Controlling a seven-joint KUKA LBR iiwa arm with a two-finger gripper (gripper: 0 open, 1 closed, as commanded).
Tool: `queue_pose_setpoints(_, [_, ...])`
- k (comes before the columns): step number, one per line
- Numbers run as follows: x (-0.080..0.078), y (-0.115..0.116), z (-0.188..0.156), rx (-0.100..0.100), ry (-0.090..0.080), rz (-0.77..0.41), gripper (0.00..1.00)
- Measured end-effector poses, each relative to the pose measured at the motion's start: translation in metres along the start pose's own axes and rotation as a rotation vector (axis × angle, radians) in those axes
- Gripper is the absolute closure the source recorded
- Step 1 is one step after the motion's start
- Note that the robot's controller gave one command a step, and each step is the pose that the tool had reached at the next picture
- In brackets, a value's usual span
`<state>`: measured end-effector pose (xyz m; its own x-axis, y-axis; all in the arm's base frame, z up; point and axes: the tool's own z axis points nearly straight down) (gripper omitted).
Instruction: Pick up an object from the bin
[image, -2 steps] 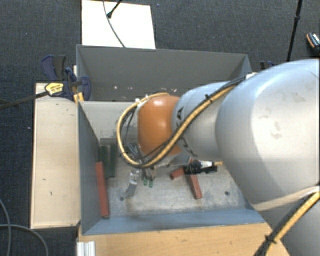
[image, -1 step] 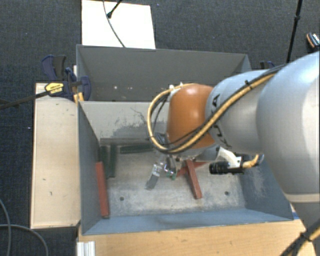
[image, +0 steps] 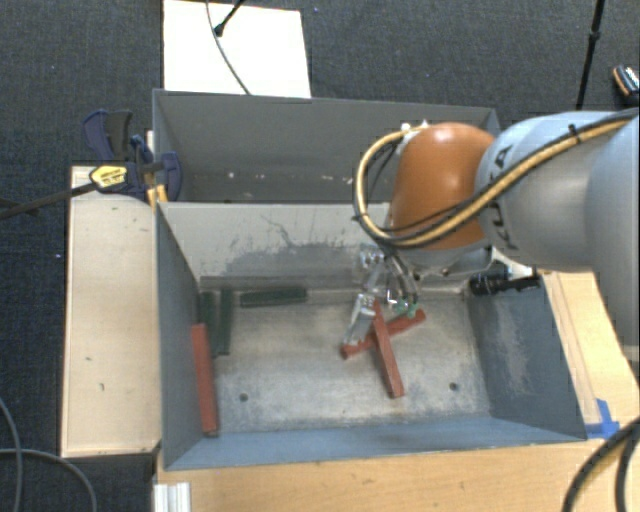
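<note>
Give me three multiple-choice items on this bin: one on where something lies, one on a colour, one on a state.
1. Where in the bin does the lone red bar lie?
A. along the view's left wall
B. along the view's right wall
C. at the middle

2. What colour are the two bars under the gripper?
A. blue
B. red
C. yellow

3. How do those two bars lie?
A. crossed, one over the other
B. parallel and apart
C. upright against the back wall

Key:
1 A, it lies lengthwise at the foot of the left wall.
2 B, both are red-brown.
3 A, they form an X near the bin's middle.
</note>
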<state>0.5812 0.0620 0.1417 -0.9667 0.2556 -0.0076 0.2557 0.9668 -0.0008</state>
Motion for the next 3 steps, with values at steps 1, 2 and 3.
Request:
queue_pose_setpoints(1, [-0.011, -0.062, 0.075, 0.001, 0.011, -0.140, 0.00])
queue_pose_setpoints(2, [-0.012, -0.058, 0.071, -0.003, 0.006, -0.140, 1.00])
queue_pose_setpoints(3, [-0.005, -0.052, 0.028, -0.004, 0.002, -0.068, 1.00])
